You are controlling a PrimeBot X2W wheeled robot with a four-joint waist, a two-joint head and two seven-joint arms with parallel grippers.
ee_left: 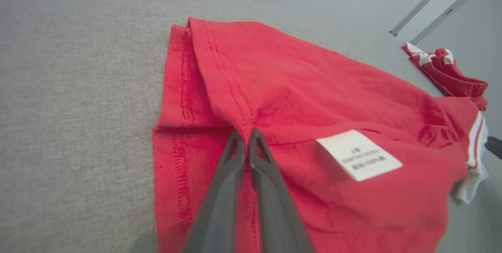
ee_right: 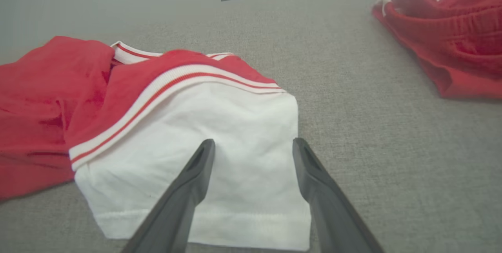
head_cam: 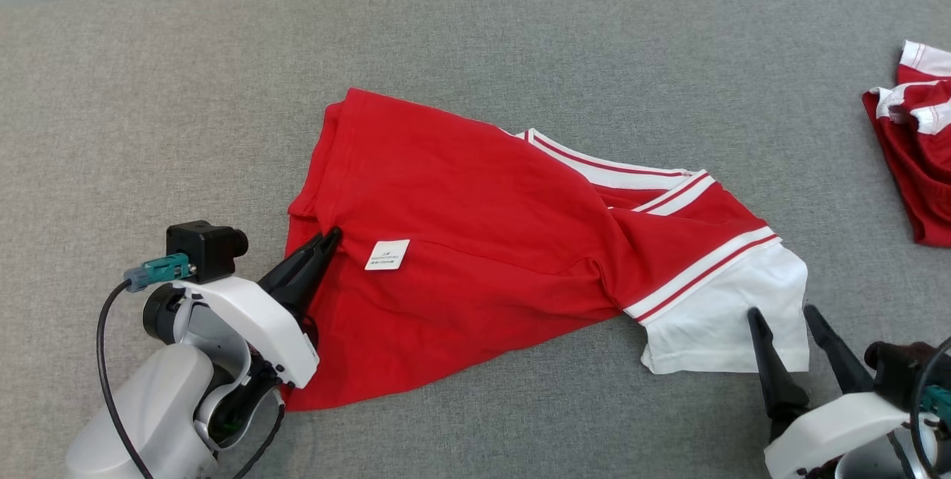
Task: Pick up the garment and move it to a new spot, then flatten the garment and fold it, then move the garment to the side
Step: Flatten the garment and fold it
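Left fingers [ee_left: 222, 194] pinch garment [ee_left: 313, 88] hem edge.

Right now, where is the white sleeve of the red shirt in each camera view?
Head view: white sleeve of the red shirt, lower right, by the right gripper.
Left wrist view: sleeve small, at the right edge.
Right wrist view: sleeve at centre, just ahead of that open gripper.
Shared landmark: second red garment, upper right in all three.

The garment [head_cam: 483, 241] was bright red with a plain white sleeve [head_cam: 728, 315] edged by white and red stripes, its small label [head_cam: 387, 255] was white with dark print, the table cover [head_cam: 148, 93] was speckled grey, and the other garment [head_cam: 917, 160] was red and white too.
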